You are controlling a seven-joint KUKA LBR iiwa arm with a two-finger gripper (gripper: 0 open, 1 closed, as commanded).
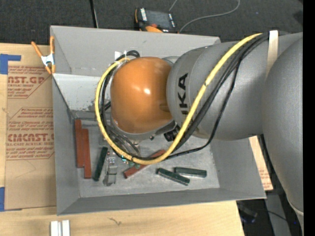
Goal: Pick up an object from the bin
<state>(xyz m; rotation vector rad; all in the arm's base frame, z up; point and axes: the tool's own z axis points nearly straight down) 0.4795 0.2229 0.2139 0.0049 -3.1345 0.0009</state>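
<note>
Arm (236, 82) reaches into the bin (64, 181) from the right of the view. Its orange cover (140, 95) sits over the middle of the bin floor, with a yellow cable (101, 117) looped round it.

Reference: long red-brown bar (81, 149), lying lengthwise near the bin's left wall.

- Claw (112, 167): only its lower end shows under the orange cover, a little right of the bar's lower end and low over the floor. Most of it is hidden by the cover, so how far open it is cannot be told. Nothing is visibly gripped.
- Dark green stick (101, 162): between the bar and the claw, just beside both, slightly tilted from the bar's line.
- Slanted red-brown piece (132, 171): just past the claw on the side away from the bar, running under the yellow cable, flat on the floor.
- Pair of dark green sticks (181, 173): well apart from the bar, toward the bin's lower right, lying crosswise to it and close together.

Nearest candidates for the pick are the dark green stick and the red-brown piece. Which one the claw is over cannot be told.
</note>
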